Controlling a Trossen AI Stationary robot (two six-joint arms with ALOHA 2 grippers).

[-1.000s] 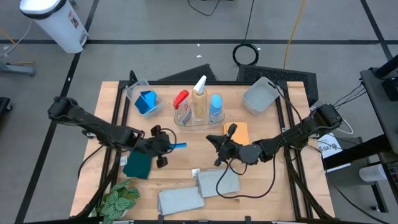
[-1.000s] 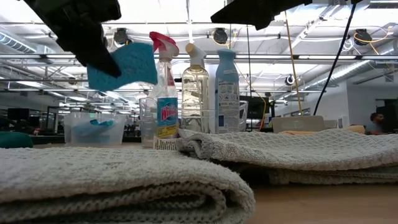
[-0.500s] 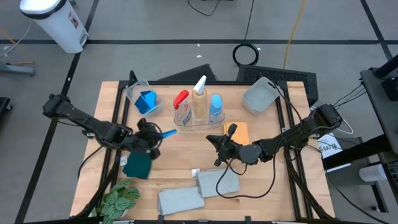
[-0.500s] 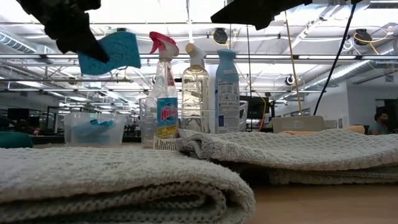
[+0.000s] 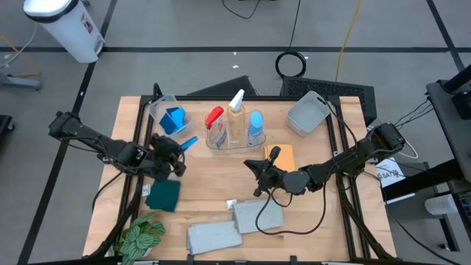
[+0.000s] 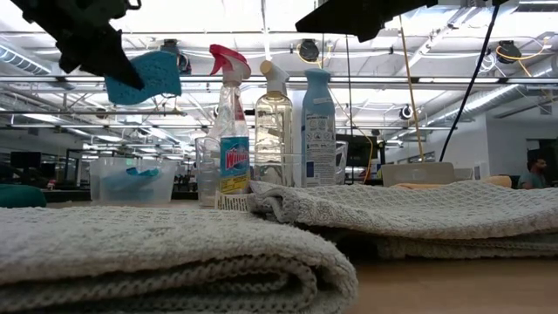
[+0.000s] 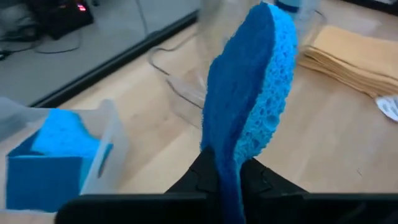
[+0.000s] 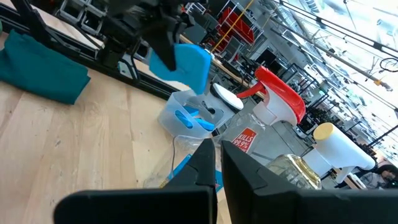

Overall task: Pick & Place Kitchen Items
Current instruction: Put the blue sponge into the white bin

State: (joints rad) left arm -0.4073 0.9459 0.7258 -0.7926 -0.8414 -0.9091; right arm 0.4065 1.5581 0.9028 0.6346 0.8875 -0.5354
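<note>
Blue sponge (image 5: 188, 141): held off the worktop (image 5: 213, 184), clamped at one end in the left tool (image 5: 176, 147); in the low view it hangs high, left of the bottles (image 6: 144, 77).
Left tool: clenched on the blue sponge, above the worktop's left half, between the clear tub (image 5: 163, 110) and the clear bottle tray (image 5: 221, 140).
Clear tub: at the back left of the worktop, with blue sponges (image 5: 174, 121) inside it.
Teal cloth (image 5: 163, 195): flat on the worktop just in front of the left tool.
Green plant (image 5: 140, 239): at the front left corner.
Red-trigger bottle (image 5: 214, 118): upright in the clear tray, leftmost of the three.
White-trigger bottle (image 5: 235, 110): upright in the tray's middle, beside the red one.
Blue-capped bottle (image 5: 255, 125): upright at the tray's right end.
Grey towels: two folded ones at the front, one (image 5: 213, 237) left of the other (image 5: 259, 216), their edges touching.
Orange cloth (image 5: 285, 154): flat on the worktop right of the tray, partly under the right arm.
Right tool (image 5: 257, 177): high over the worktop's middle, in front of the tray, its fingers pressed together on nothing.
Grey tub (image 5: 307, 115): at the back right.
</note>
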